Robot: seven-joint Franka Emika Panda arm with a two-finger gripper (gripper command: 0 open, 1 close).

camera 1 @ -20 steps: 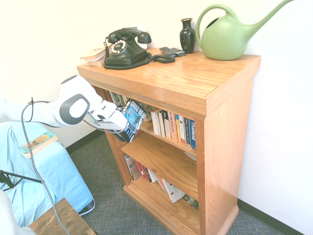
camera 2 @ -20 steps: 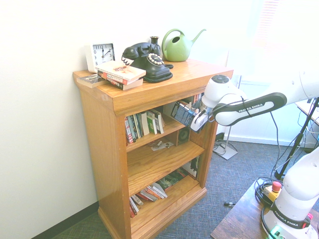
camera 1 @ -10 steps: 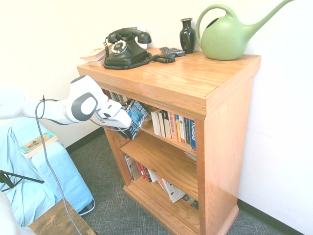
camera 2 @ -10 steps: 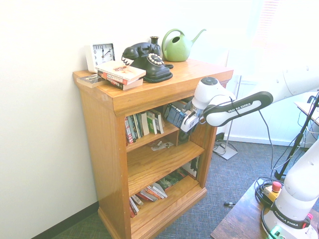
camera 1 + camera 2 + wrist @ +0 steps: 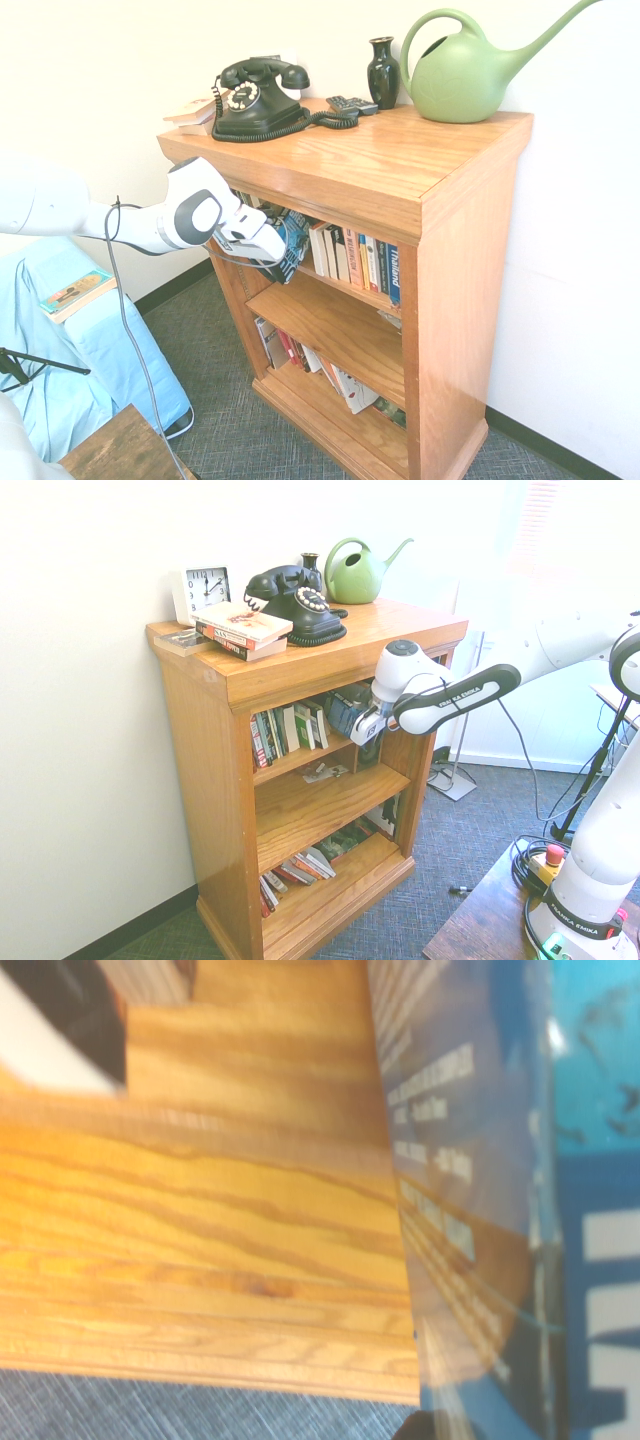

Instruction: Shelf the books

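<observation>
At top shelf of grainy orange-brown wooden bookcase [image 5: 462, 260], my claw [image 5: 372, 726] clamped shut on glossy blue paperback [image 5: 291, 240], white lettering, cover tilted, going in at opening between upright books! Smooth green watering can [image 5: 460, 78], curved black telephone [image 5: 258, 100] above.

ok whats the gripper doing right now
Gripper: closed on the blue book, holding it at the top shelf opening of the bookcase.
</observation>
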